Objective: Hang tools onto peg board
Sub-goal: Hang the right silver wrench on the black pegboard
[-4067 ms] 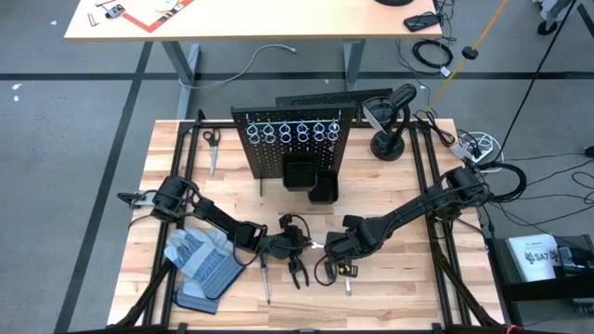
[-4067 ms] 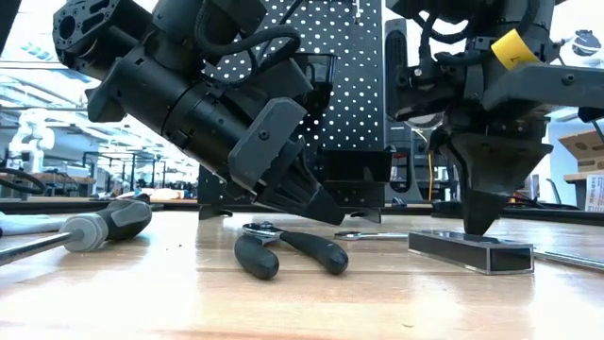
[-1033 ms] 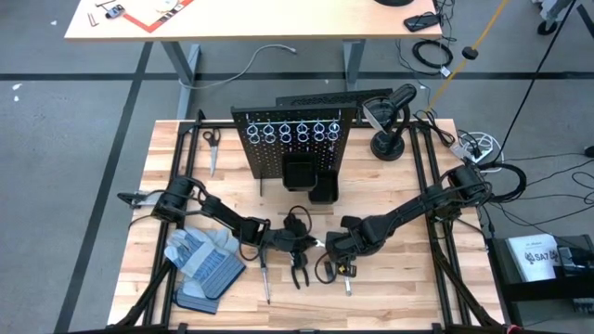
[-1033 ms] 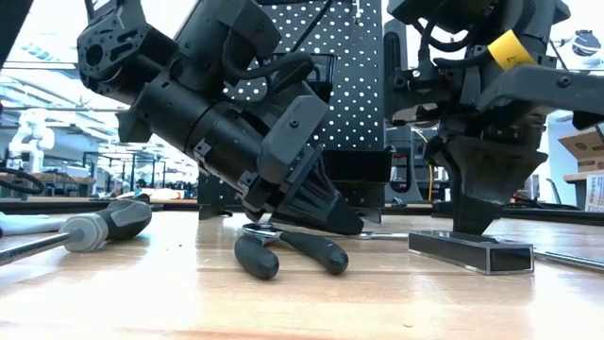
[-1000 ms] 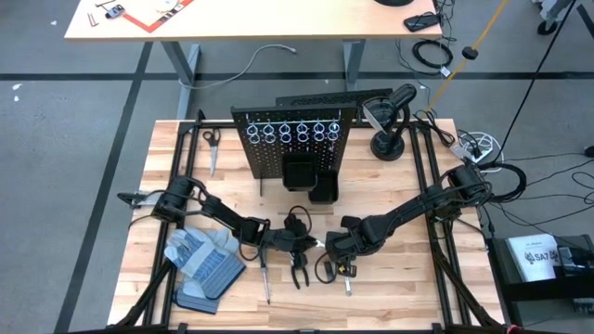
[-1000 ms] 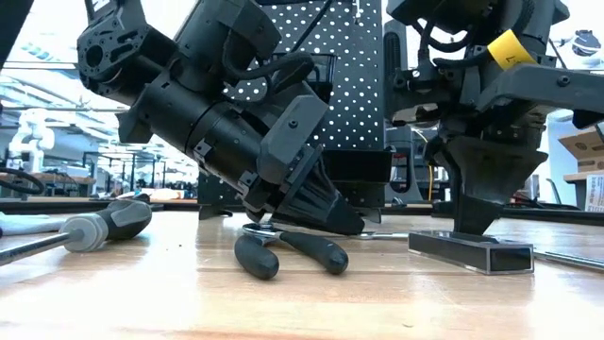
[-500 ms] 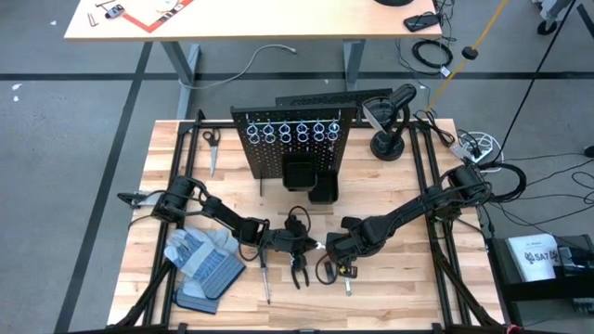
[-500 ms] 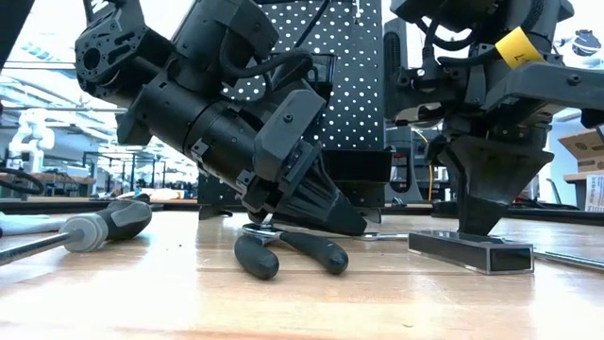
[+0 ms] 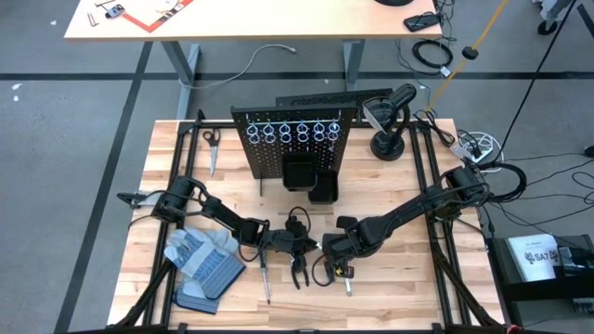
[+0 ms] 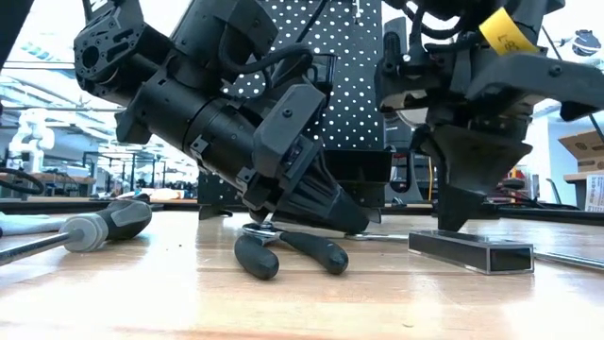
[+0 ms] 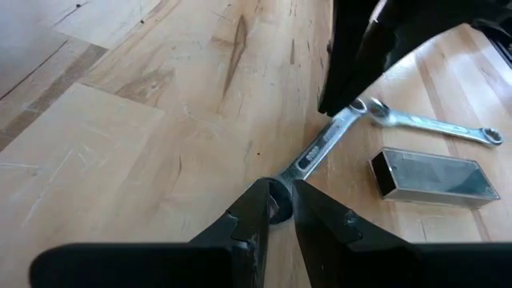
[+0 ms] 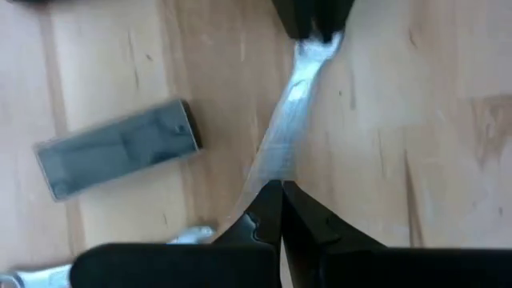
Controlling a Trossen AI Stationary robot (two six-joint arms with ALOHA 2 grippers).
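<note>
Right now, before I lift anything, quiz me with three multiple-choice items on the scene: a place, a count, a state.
1. Where is the grey block? A on the floor; B on the table beside the loose wrench; C on a chair.
2. How many wrenches does the left wrist view show? A one; B two; C four.
3. The left gripper is: A wide open; B shut on nothing; C shut on the held wrench.
Answers: 1 B, it lies on bare wood; 2 B, one held, one loose; 3 C, its fingers pinch the ring end.
</note>
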